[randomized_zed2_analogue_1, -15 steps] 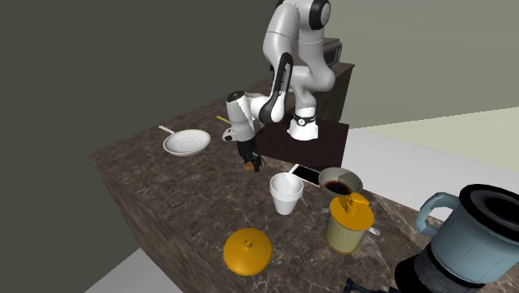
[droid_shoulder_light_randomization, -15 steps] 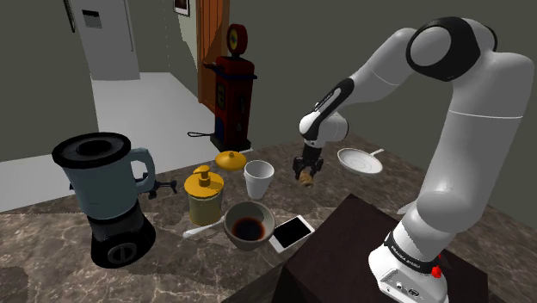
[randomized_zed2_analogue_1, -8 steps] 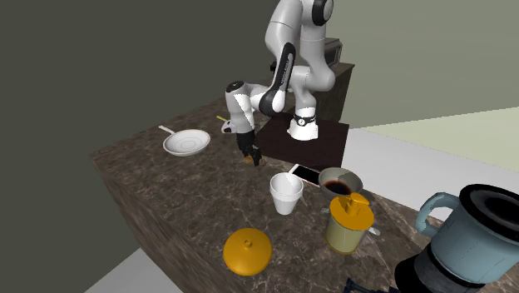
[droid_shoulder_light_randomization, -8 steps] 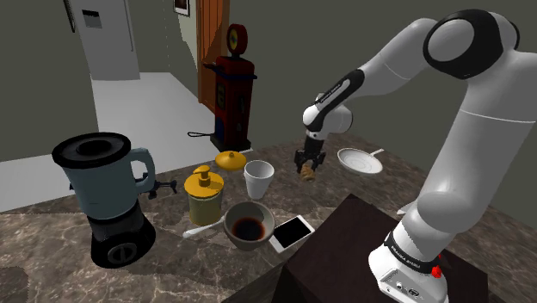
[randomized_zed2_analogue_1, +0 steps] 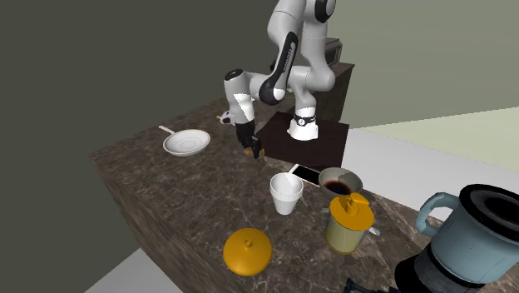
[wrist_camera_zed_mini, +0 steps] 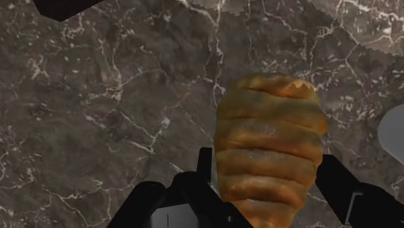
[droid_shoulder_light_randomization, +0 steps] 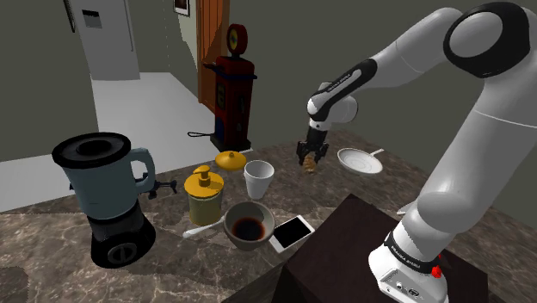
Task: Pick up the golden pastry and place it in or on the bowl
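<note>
The tool (droid_shoulder_light_randomization: 308, 158) is closed on the golden pastry (wrist_camera_zed_mini: 269, 146), one black finger (wrist_camera_zed_mini: 206, 170) pressed to each flank, so the pastry juts out beyond the fingertips and hangs above the desk (wrist_camera_zed_mini: 97, 97), between a white dish (droid_shoulder_light_randomization: 360, 161) and a white cup (droid_shoulder_light_randomization: 258, 179) and well apart from the bowl (droid_shoulder_light_randomization: 249, 242). The pastry is a plump oblong roll, amber to brown, with crosswise ridges banding its crust and a paler, ragged far end. The desk is dark stone with thin white veins, and the round grey bowl is dark inside.
</note>
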Tool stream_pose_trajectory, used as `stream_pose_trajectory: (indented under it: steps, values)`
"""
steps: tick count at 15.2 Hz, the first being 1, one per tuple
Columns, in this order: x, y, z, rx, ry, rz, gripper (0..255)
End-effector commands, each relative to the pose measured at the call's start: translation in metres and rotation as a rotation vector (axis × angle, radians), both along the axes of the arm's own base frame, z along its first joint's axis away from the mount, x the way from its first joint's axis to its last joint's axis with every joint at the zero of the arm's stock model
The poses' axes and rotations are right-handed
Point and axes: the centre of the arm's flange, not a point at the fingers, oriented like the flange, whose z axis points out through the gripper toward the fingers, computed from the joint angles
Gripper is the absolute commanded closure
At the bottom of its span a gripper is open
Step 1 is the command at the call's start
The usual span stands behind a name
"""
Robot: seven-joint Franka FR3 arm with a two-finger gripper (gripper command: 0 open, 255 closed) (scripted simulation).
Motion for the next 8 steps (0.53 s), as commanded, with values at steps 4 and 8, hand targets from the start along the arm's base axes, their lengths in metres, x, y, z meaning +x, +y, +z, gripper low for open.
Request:
stream_pose_trajectory:
  steps: [4,8]
  values:
    - [0.000,0.000,0.027,0.000,0.001,0.000,255]
    - [-0.001,0.013,0.041,0.000,0.001,0.000,255]
